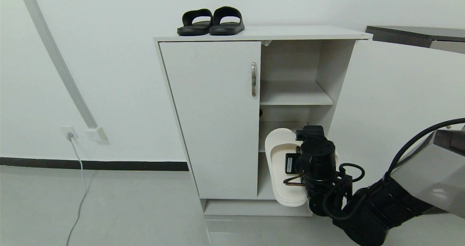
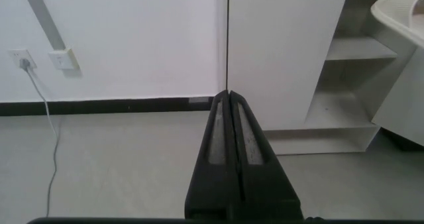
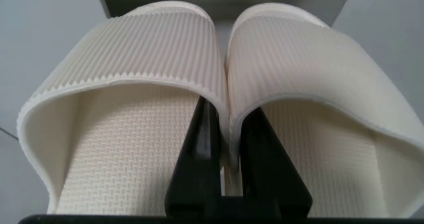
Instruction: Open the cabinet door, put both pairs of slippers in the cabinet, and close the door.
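A pair of white slippers (image 1: pixel 281 166) hangs side by side in front of the lower part of the cabinet's open right compartment (image 1: pixel 290 129). My right gripper (image 1: pixel 308 155) is shut on them; in the right wrist view its fingers (image 3: pixel 199 151) pinch the two inner side walls of the white slippers (image 3: pixel 132 118). A pair of black slippers (image 1: pixel 210 22) sits on the cabinet top (image 1: pixel 298 31). The left door (image 1: pixel 214 119) with its metal handle (image 1: pixel 253 79) is closed. My left gripper (image 2: pixel 228 118) is shut on nothing, low over the floor, facing the cabinet (image 2: pixel 285 45).
The right door (image 1: pixel 399 100) stands swung open to the right. Inside, an upper shelf (image 1: pixel 294 95) is bare. A wall socket with a cable (image 1: pixel 69 133) is at the left, and a grey tabletop (image 1: pixel 417 33) at the back right. Open floor (image 1: pixel 109 209) lies left of the cabinet.
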You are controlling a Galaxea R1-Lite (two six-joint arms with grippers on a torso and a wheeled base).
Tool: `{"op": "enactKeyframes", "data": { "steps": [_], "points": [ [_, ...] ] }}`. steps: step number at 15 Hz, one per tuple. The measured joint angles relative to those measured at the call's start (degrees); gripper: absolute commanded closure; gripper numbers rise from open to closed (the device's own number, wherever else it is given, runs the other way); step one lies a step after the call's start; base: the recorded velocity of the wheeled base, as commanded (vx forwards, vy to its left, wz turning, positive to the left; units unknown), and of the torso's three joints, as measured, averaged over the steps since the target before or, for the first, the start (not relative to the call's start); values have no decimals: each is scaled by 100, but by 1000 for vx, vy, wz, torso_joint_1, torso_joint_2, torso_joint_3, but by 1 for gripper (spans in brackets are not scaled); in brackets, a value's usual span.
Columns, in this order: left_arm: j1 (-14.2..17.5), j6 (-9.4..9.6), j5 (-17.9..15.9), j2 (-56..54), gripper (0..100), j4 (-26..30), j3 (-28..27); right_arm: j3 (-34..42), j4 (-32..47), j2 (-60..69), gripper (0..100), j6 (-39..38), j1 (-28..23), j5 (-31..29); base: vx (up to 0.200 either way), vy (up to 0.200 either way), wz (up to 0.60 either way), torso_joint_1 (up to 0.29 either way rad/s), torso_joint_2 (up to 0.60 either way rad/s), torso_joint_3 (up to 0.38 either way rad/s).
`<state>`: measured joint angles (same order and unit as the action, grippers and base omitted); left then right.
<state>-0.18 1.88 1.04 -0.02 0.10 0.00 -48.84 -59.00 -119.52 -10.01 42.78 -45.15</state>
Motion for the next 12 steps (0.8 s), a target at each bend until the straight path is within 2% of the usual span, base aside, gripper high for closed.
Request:
{"op": "enactKeyframes", "data": {
  "steps": [5, 8, 12],
  "points": [
    [5, -5, -2, -5, 100, 0, 0, -63, 0, -212, 100, -2, 9, -4, 0, -200, 0, 2, 5, 1],
    [5, -24, -9, -5, 100, 0, 0, -44, -23, -345, 100, -9, 33, 49, 0, 0, 0, 0, 0, 0],
    [5, -46, -4, -5, 100, 0, 0, -260, -26, -656, 100, -6, 61, 489, 0, 0, 0, 0, 0, 0]
  ]
}}
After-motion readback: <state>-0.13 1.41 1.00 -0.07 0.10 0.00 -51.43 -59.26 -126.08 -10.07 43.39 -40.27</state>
